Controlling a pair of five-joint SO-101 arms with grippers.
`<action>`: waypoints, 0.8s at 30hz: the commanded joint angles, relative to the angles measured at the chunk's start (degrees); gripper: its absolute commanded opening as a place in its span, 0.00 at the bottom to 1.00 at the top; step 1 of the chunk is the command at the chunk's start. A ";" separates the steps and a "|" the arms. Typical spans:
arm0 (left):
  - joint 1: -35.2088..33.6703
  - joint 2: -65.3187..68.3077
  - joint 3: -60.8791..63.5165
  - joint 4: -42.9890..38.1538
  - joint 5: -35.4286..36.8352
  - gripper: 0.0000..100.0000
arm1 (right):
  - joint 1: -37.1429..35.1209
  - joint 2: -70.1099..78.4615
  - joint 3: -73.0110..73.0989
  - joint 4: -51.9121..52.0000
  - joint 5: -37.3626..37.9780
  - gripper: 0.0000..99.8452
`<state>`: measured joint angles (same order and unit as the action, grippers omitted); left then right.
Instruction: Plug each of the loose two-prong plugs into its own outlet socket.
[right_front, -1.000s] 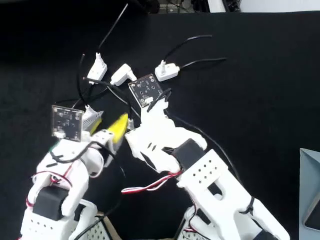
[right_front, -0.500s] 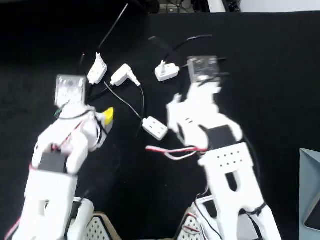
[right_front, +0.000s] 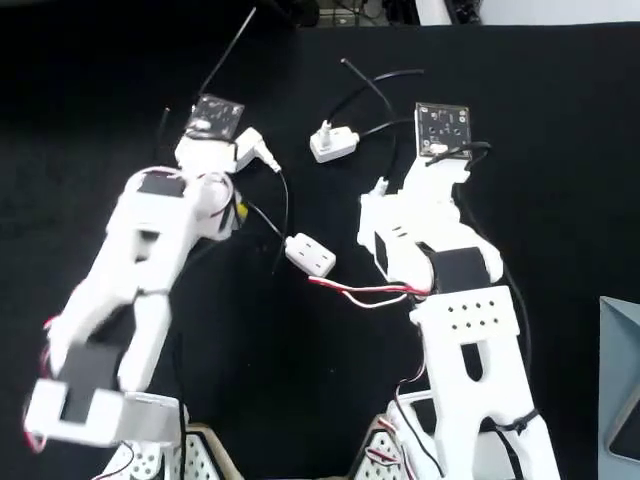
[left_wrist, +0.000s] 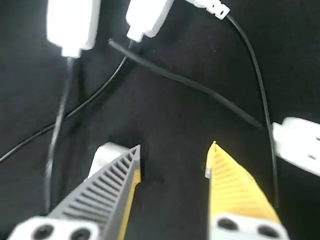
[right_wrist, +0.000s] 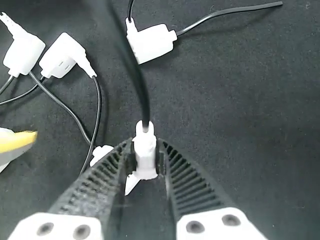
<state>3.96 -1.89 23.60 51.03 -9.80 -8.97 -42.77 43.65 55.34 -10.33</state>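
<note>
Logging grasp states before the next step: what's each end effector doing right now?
Left end effector: open, holding nothing.
Right end effector: closed on a white plug.

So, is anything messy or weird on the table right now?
Kind of messy: the black cables cross over each other among the white outlet blocks. The right gripper pinches one plug, its cable trailing off. Nothing looks broken.
</note>
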 joint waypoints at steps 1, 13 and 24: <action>1.01 7.74 -10.51 -0.79 5.10 0.22 | 0.70 -1.45 -2.77 -0.53 0.00 0.01; 4.35 25.85 -26.33 -0.44 13.80 0.22 | 0.62 -1.45 -2.77 -0.18 0.00 0.01; 4.79 29.63 -28.44 3.52 13.80 0.21 | 0.62 -1.45 -2.77 -0.09 0.00 0.01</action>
<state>8.18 28.35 -2.42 51.56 3.82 -8.97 -42.77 43.65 55.34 -10.33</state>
